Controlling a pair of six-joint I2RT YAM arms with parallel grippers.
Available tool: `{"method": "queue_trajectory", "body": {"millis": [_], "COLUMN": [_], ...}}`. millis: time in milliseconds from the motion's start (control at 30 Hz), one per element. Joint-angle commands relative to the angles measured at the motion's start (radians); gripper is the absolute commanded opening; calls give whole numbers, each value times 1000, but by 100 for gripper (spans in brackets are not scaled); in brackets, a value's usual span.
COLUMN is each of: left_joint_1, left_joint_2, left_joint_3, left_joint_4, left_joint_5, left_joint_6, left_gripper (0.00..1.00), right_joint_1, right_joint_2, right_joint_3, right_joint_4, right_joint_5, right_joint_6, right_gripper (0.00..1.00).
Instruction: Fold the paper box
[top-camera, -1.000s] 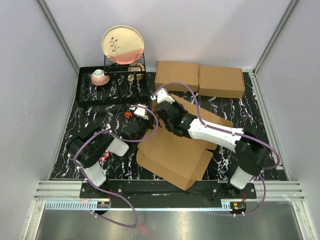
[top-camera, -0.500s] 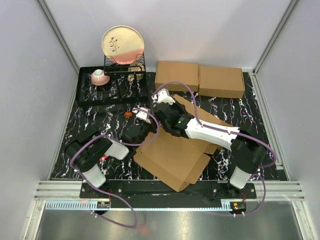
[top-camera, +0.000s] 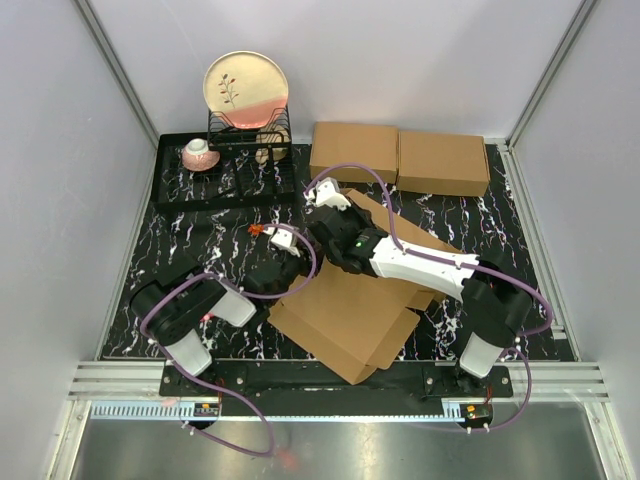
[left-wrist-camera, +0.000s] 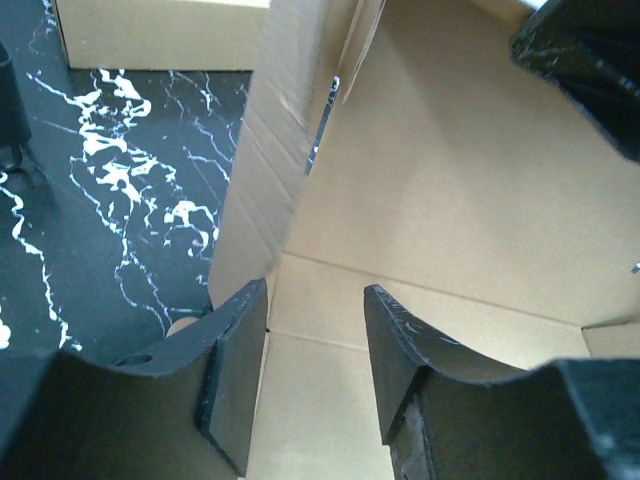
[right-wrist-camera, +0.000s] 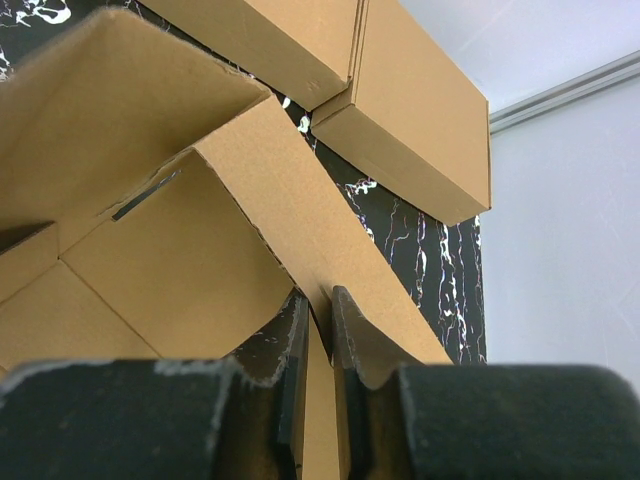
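Plain brown paper box (top-camera: 345, 318), black table (top-camera: 205, 235) (white-veined).

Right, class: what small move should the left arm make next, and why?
Probably shift the left gripper sideways to straddle the raised side wall of the paper box and close. Its jaws stand open over bare cardboard, gripping nothing, while the right gripper pinches a flap.

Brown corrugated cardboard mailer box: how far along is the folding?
Early. Done: one side wall of the brown corrugated cardboard mailer box stands raised. In hand: the right end effector pinches a flap; the left end effector is open above the base panel. Left: the rest lies mostly flat, unclosed.
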Motion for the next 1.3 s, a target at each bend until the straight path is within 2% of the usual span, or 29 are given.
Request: {"method": "queue_trajectory", "body": {"millis": [0, 133, 367, 500, 833, 967, 1267], "left_joint_1": [-2, -2, 28, 60, 146, 166, 166], "left_joint_2": [-31, -70, -237, -238, 1, 74, 101], "left_joint_3": [-32, -58, -144, -129, 82, 141, 172], "left_joint_4": [385, 385, 385, 384, 377, 385, 385], "left_joint_5": [-37, -74, -200, -243, -143, -53, 110], "left_joint_6": [5, 32, 75, 37, -72, -128, -188], "left_gripper": [48, 50, 57, 60, 59, 58, 55], "right_joint_1": [6, 9, 12, 12, 36, 38, 49], "right_joint_2": [6, 6, -3, -9, -17, -17, -8], "right_joint_3": [-20, -21, -30, -41, -69, -80, -96], "right_joint_4": [-25, -25, -22, -14, 18, 22, 45], "right_joint_5": [-41, -43, -41, -41, -51, -52, -31], "right_joint_6": [61, 58, 50, 47, 33, 32, 12], "right_gripper": [0, 0, 0, 0, 0, 0, 0]}}
